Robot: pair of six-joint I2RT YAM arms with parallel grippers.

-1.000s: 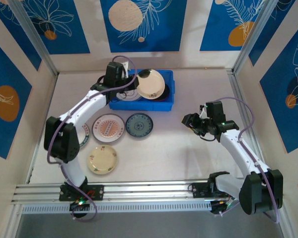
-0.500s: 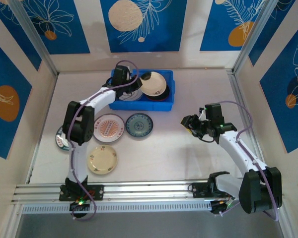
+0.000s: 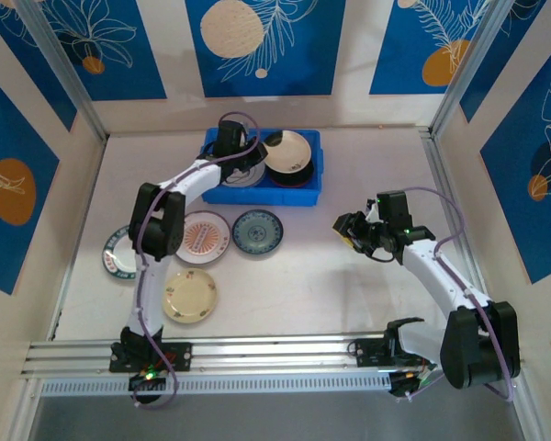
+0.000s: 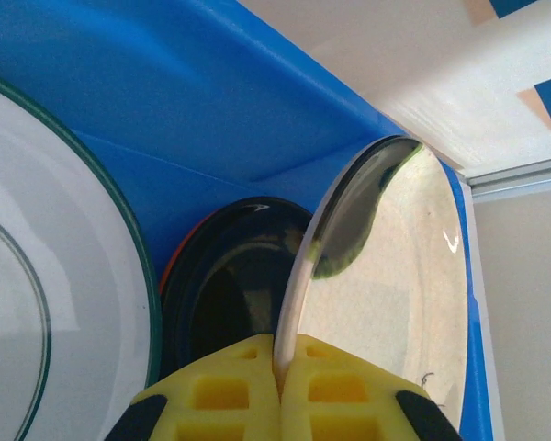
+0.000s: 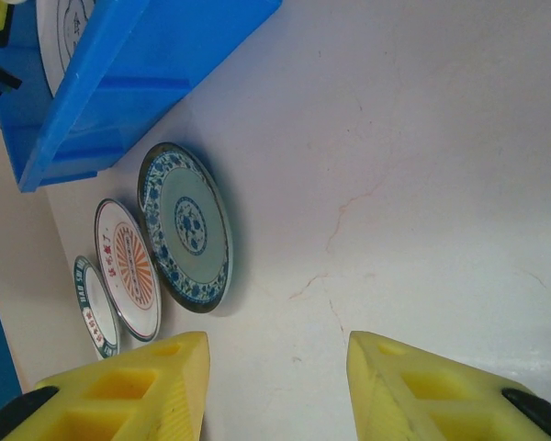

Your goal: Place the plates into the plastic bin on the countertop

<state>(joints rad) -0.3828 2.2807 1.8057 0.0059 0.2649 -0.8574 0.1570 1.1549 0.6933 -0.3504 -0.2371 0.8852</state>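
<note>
The cream plate (image 4: 386, 276) is held face up at a slight tilt in the right half of the blue bin (image 3: 314, 138), above a glossy black plate (image 4: 230, 285). The left hand (image 4: 280, 390) is clamped tight on the cream plate's rim. A white green-rimmed plate (image 4: 46, 276) lies in the bin's left half. On the surface (image 3: 331, 294) in front of the bin lie a teal patterned plate (image 3: 257, 231), a pink-striped plate (image 3: 202, 237), a speckled cream plate (image 3: 189, 294) and a green-bordered plate (image 3: 119, 254). The right hand (image 5: 275, 367) hovers over bare surface to the right, its jaws apart and holding nothing.
</note>
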